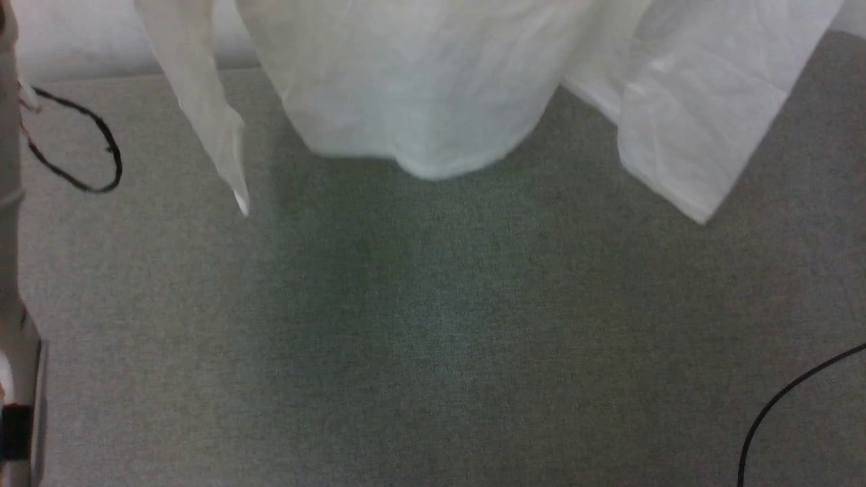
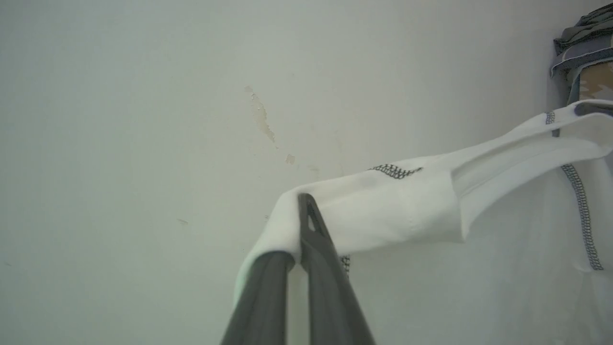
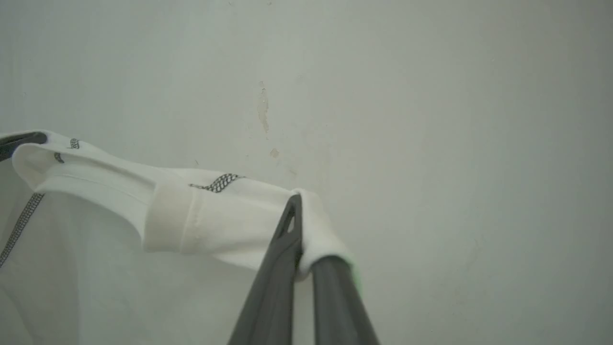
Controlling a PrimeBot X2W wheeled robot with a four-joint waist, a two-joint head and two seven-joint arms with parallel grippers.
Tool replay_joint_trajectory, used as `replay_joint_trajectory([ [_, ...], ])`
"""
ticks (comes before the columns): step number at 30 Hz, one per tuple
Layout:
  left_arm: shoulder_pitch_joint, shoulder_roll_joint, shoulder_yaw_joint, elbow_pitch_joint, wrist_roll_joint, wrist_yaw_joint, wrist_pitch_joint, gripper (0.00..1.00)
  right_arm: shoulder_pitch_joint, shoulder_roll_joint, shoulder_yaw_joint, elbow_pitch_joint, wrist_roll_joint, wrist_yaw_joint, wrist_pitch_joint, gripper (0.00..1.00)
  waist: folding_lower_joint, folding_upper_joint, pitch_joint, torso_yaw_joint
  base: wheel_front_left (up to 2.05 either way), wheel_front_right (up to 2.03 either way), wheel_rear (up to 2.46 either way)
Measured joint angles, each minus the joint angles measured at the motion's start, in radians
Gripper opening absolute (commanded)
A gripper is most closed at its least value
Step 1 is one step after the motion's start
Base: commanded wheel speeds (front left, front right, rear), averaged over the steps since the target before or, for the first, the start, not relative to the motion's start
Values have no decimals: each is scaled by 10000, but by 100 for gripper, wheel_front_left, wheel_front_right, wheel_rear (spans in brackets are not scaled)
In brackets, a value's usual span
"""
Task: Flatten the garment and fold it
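In the head view, the garment [image 1: 419, 88] hangs down from past the top edge. Its rounded lower hem is above the grey surface [image 1: 433, 325], and whether they touch cannot be told. A narrow sleeve [image 1: 203, 101] dangles on the left and a wider sleeve [image 1: 697, 115] on the right. A looped black cable [image 1: 88, 149] hangs from the robot's arm at the left, and a second black cable [image 1: 778, 406] curves in at the lower right.

In the left wrist view, the left gripper [image 2: 297, 225] is clenched on the garment [image 2: 397, 211]. White fabric is pinched between the two dark fingers and wraps over the top of the left-hand one. From the jaws the cloth stretches away to the right as a taut folded band, with a patch of zigzag stitching [image 2: 395, 171] just beyond the fingertips and a long seam line [image 2: 582, 211] running down further right. Ahead of the jaws is a pale wall [image 2: 143, 120] with a small brownish stain [image 2: 261, 117]. Far to the right, in the upper corner, is some patterned cloth [image 2: 584, 48].

In the right wrist view, the right gripper [image 3: 304, 230] is likewise clamped on the garment [image 3: 215, 215], with fabric draped over the right-hand finger. From these jaws the band runs away to the left, the stitching [image 3: 218, 182] close beside the fingertips. The thin body of the shirt hangs below the band. The stained wall [image 3: 431, 143] is ahead.
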Motion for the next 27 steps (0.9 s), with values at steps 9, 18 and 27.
replay_joint_trajectory([
  [9,-2885,-462,-420,3177,696,-410,-1256,0,-2621,155,1371,2715,-341,6,-2102,0,1,0,1917,-198,0,0,0],
  [18,-3635,-965,-736,5490,784,-608,-2876,0,-3184,562,2667,4380,92,-2,-3336,0,0,0,3129,-285,0,0,0],
  [27,-1049,-1340,-1383,6454,550,-698,-4324,0,-888,713,4460,4585,1189,-6,-4224,0,-3,0,2810,-53,0,0,0],
])
